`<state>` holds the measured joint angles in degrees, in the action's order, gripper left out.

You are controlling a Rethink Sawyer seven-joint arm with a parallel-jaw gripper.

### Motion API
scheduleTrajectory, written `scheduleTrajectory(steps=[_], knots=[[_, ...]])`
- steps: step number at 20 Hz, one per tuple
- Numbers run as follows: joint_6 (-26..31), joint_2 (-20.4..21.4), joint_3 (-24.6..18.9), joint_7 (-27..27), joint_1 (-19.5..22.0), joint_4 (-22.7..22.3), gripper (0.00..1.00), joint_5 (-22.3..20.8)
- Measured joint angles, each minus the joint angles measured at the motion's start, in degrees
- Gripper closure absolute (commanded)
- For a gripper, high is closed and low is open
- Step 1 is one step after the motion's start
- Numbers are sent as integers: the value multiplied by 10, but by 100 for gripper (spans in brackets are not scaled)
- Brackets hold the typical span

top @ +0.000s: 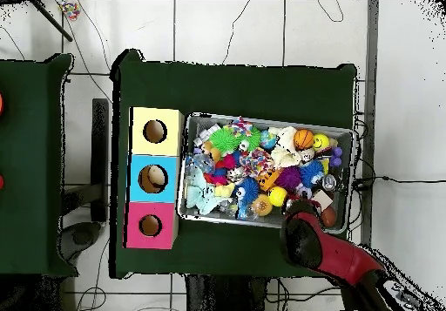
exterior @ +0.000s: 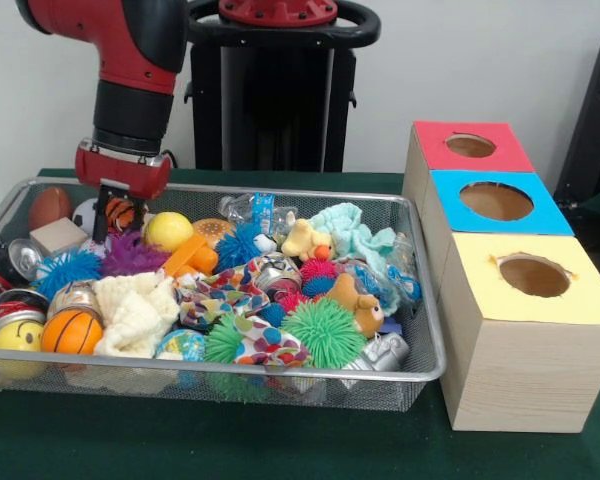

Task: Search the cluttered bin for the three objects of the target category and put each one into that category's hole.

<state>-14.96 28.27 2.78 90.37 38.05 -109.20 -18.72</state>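
The silver wire-mesh bin (exterior: 310, 371) is full of mixed toys; it also shows in the overhead view (top: 266, 116). My gripper (exterior: 120, 215) is down in the bin's far left corner, shut on the round orange black-striped tiger (exterior: 122, 212). In the overhead view the arm (top: 305, 216) covers that corner and hides the tiger. The yellow duck (exterior: 305, 240) lies near the bin's far wall. The brown teddy bear (exterior: 358, 305) lies at the front right. The red-topped box's hole (exterior: 470, 145) is right of the bin, farthest back, and shows overhead (top: 150, 226).
A blue-topped box (exterior: 495, 200) and a yellow-topped box (exterior: 533, 275) stand in a row in front of the red one. The bin also holds a basketball (exterior: 72, 332), green pom balls (exterior: 325, 332), a yellow ball (exterior: 168, 230), white cloth (exterior: 135, 310) and cans.
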Motion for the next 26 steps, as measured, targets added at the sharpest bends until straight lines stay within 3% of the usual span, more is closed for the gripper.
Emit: scheduleTrajectory(steps=[19,22,26], knots=[[43,13,-7,0,6,0,100,-1],[67,25,-10,0,6,-7,100,-2],[144,65,-19,0,6,-29,100,0]])
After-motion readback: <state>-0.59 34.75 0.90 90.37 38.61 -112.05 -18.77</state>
